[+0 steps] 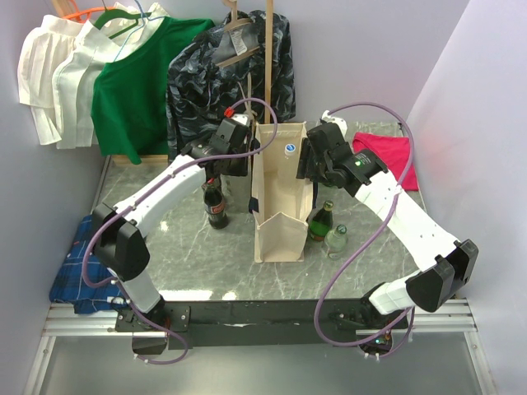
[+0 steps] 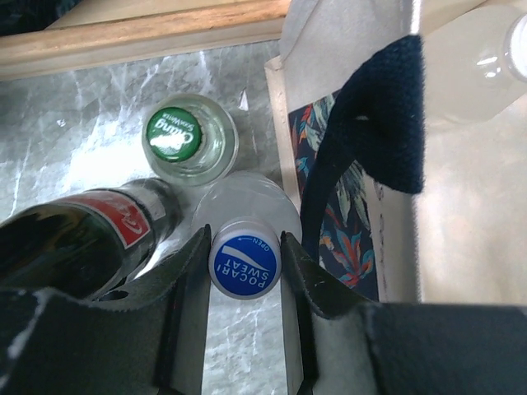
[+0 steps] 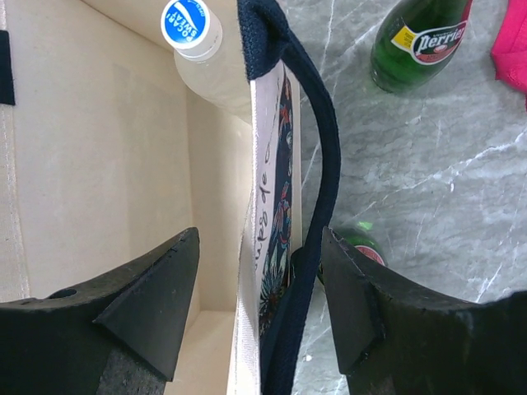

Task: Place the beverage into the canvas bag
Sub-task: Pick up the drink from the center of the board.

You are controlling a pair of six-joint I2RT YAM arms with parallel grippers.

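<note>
Blue-capped bottle (image 2: 244,259), upright on the table (image 1: 206,263) just left of the canvas bag (image 1: 276,210), cap pinched on both sides by the left gripper (image 2: 244,239). Seven bottles in all. Three bunched close on the bag's left: the blue-capped bottle, one cola bottle (image 2: 82,239) right against it, and one clear bottle with a green cap (image 2: 189,141) just beside both. One already inside the bag: a second blue-capped bottle (image 3: 191,29), cap near the far right corner. Three on the bag's right: two green glass bottles (image 3: 420,41) and one plain clear bottle (image 1: 336,241) just beside one of them. One bag only, standing open-mouthed mid-table, with two navy handles (image 3: 317,164), one per long side. Astride the bag's right wall and handle, the right gripper (image 3: 259,239), spread wide, one finger inside, one outside, not squeezing. Beyond the bag, one pink cloth (image 1: 383,152) at the far right. At the table's left edge, one blue checked cloth (image 1: 70,271).
</note>
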